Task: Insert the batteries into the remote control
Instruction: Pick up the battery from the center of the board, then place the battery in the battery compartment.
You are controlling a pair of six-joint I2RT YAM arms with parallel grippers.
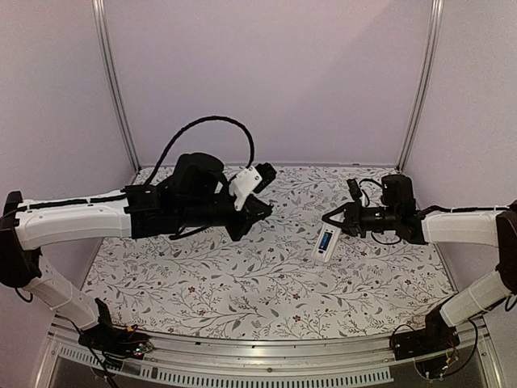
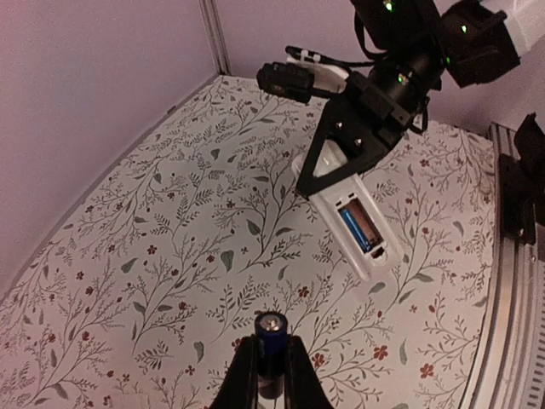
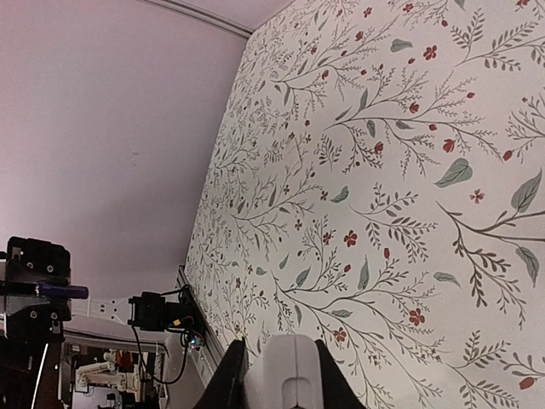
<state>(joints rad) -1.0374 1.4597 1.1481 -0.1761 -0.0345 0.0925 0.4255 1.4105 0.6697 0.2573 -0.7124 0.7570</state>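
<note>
My left gripper (image 2: 272, 358) is shut on a dark battery (image 2: 272, 334) with a pale metal tip, which stands up between the fingers above the table. In the top view this gripper (image 1: 260, 212) hovers at mid-table, left of the remote control. My right gripper (image 1: 329, 220) is shut on one end of the white remote control (image 1: 325, 242), holding it tilted with the open bay facing up. A bright blue battery (image 2: 358, 228) lies in one side of the bay of the remote control (image 2: 375, 251). The right wrist view shows only the remote control's white end (image 3: 289, 375) between the fingers.
A floral-patterned cloth (image 1: 242, 275) covers the table. Pale walls with metal corner posts (image 1: 113, 81) close in the back and sides. An aluminium rail (image 1: 266, 352) runs along the near edge. A black cable (image 1: 210, 125) loops above the left arm.
</note>
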